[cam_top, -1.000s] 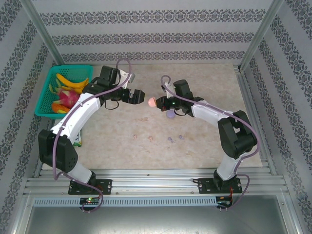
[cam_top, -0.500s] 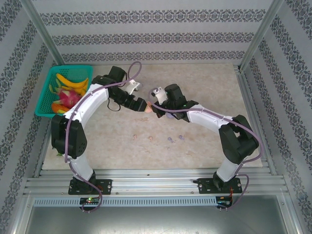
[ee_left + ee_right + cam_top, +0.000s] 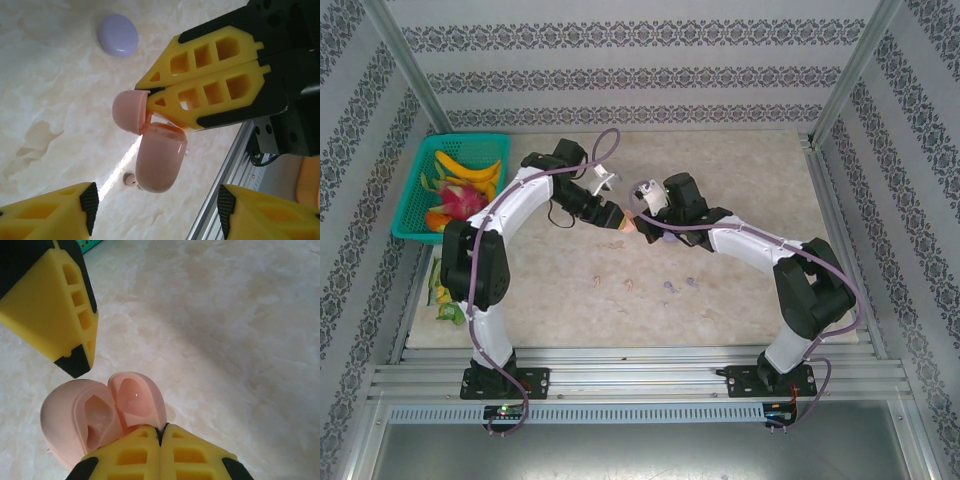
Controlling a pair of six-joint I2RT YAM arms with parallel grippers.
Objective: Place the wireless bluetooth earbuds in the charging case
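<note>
The pink charging case (image 3: 159, 159) hangs open above the table, lid (image 3: 127, 111) swung back. My right gripper (image 3: 161, 429) is shut on its lid edge near the hinge; the empty wells (image 3: 97, 420) face the right wrist camera. My left gripper (image 3: 157, 205) stands open facing the case body, pads apart and not touching it. In the top view the two grippers meet at mid-table, left (image 3: 617, 215) and right (image 3: 638, 223). Tiny earbuds lie on the table: pale pink ones (image 3: 598, 281) (image 3: 629, 284), light purple ones (image 3: 669, 288) (image 3: 692, 283). One pink earbud (image 3: 131, 180) shows below the case.
A closed purple case (image 3: 118, 34) lies on the table, partly under the right arm (image 3: 668, 238). A green basket (image 3: 418, 170) of fruit sits far left. Packets (image 3: 445, 300) lie by the left edge. The metal frame rail (image 3: 640, 365) runs along the front.
My left arm has swung right and reached the pink case, its jaws narrowing. The right gripper turned the case slightly to meet it.
</note>
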